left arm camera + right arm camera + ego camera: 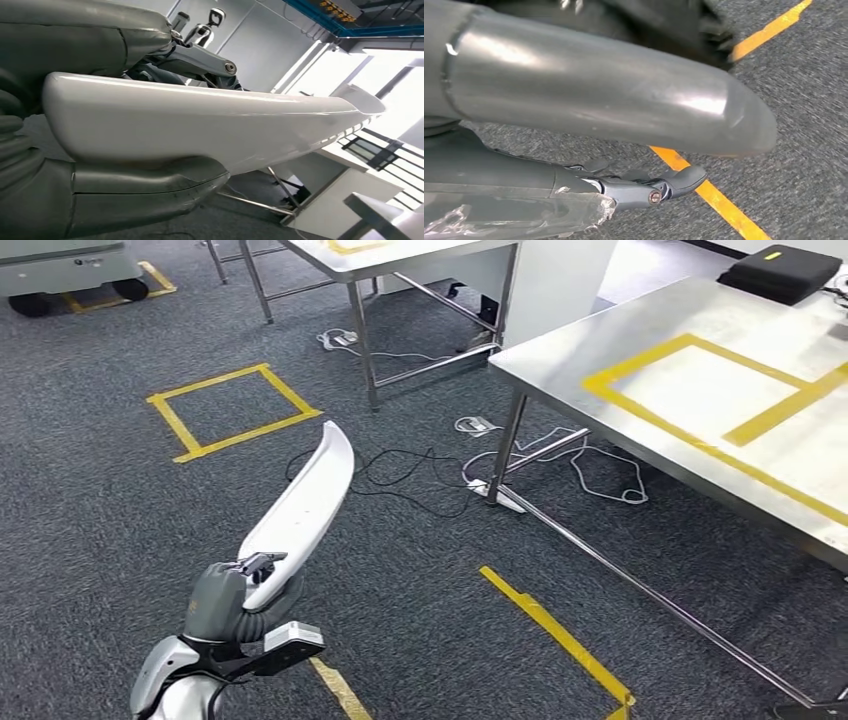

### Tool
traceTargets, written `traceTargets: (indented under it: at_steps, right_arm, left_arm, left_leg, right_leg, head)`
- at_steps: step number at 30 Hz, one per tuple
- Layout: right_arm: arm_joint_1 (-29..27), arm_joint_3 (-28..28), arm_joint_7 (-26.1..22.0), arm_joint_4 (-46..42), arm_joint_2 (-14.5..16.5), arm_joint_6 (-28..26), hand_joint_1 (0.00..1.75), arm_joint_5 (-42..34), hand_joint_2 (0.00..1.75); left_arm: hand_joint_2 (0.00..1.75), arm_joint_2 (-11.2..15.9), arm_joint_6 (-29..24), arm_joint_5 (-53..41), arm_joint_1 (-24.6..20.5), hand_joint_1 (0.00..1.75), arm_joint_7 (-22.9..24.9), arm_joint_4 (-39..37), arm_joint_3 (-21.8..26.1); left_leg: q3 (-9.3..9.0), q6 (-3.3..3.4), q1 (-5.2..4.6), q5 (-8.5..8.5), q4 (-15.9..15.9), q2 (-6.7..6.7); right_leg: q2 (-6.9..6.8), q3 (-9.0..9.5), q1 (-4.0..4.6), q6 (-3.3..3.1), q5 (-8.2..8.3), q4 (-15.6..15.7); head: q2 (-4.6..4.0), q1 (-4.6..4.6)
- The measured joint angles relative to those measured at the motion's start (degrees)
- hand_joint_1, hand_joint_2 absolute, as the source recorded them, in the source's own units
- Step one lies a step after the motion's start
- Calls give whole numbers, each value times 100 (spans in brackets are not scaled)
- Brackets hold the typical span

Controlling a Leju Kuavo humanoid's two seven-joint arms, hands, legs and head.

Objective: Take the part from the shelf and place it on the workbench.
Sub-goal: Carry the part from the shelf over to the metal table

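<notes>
- Steel counter (700, 455) stands off right, its near edge well apart from the part; open carpet (100, 520) between
- Left robot hand (235, 595) grips the long white part (300, 505) at its lower end; right robot hand (589, 107) hangs over carpet, fingers apart, holding nothing

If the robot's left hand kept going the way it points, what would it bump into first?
Probably nothing soon. The left hand holds the white part, which points up and ahead over carpet. Farther along that line stands a metal table, though depth is hard to judge.
</notes>
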State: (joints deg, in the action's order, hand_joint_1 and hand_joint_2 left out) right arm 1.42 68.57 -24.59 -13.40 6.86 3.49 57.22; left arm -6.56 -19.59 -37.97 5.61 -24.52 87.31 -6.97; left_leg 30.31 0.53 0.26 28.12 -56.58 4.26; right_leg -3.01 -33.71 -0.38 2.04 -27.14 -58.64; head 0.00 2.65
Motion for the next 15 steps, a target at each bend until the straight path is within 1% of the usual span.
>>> traceTargets:
  at_steps: [1,3,4,5,6,7,8,9,10,11,12,13,14,15]
  right_arm:
    - [12,0,-2,0,-2,5,0,25,0]
    - [18,0,-4,-1,-5,13,0,65,0]
    - [13,0,-5,-1,-7,13,0,80,0]
    - [13,0,-5,-2,-11,15,0,97,0]
    - [19,0,-4,-2,-15,20,0,115,0]
    - [25,0,-4,-1,-17,26,0,130,0]
    - [33,0,-3,-1,-19,35,0,143,0]
    - [37,0,-1,0,-19,44,0,154,0]
    - [35,0,1,0,-19,53,0,164,0]
    - [33,0,2,0,-19,62,0,176,0]
    - [31,0,4,0,-19,68,0,188,0]
    - [31,0,4,0,-19,75,0,199,0]
    - [35,0,3,0,-19,78,0,207,0]
    - [38,0,3,0,-19,80,0,212,0]
  left_arm:
    - [175,-2,1,80,-10,175,-29,5,21]
    - [175,-5,2,214,-38,175,-66,28,69]
    - [175,-5,1,264,-58,175,-73,48,98]
    - [175,-5,0,304,-81,175,-82,70,138]
    - [175,-3,-2,334,-103,175,-89,90,184]
    - [175,1,-2,353,-118,175,-95,100,232]
    - [175,5,-3,365,-126,175,-100,104,279]
    - [175,12,-3,372,-128,175,-101,104,317]
    - [175,17,-3,375,-129,175,-102,104,349]
    - [175,21,-3,377,-135,175,-103,104,374]
    - [175,22,-3,378,-144,175,-103,104,399]
    - [175,22,-3,378,-157,175,-104,104,422]
    - [175,22,-3,377,-174,175,-104,104,445]
    - [175,22,-3,377,-194,175,-106,104,464]
  left_leg:
    - [-9,-28,-15,12,-6,44]
    - [-24,-82,-23,29,-8,127]
    - [-28,-114,-12,66,-36,105]
    - [7,-145,1,159,-149,21]
    - [105,-172,14,311,-386,-100]
    - [264,-189,24,501,-739,-236]
    - [466,-198,28,687,-1152,-325]
    - [649,-200,29,804,-1499,-363]
    - [760,-195,28,806,-1677,-376]
    - [772,-181,28,692,-1639,-380]
    - [676,-159,27,480,-1383,-383]
    - [512,-131,25,234,-996,-391]
    - [345,-105,19,57,-612,-407]
    - [217,-84,12,-47,-311,-421]
  right_leg:
    - [-31,66,16,-42,8,115]
    - [66,69,29,-127,10,124]
    - [110,73,22,-161,19,133]
    - [152,82,12,-199,28,146]
    - [191,92,0,-236,37,159]
    - [230,93,-3,-263,40,162]
    - [270,91,1,-284,39,161]
    - [312,93,8,-294,37,160]
    - [352,97,16,-299,35,159]
    - [387,105,24,-301,33,158]
    - [420,118,31,-300,30,157]
    - [447,130,35,-296,26,156]
    - [469,134,49,-284,18,147]
    - [486,126,59,-266,12,136]
  head:
    - [0,-3]
    - [0,-9]
    - [0,-10]
    - [0,-21]
    - [0,-34]
    - [0,-50]
    - [0,-63]
    - [0,-68]
    - [0,-72]
    - [0,-73]
    - [0,-73]
    - [0,-73]
    - [0,-73]
    - [0,-72]
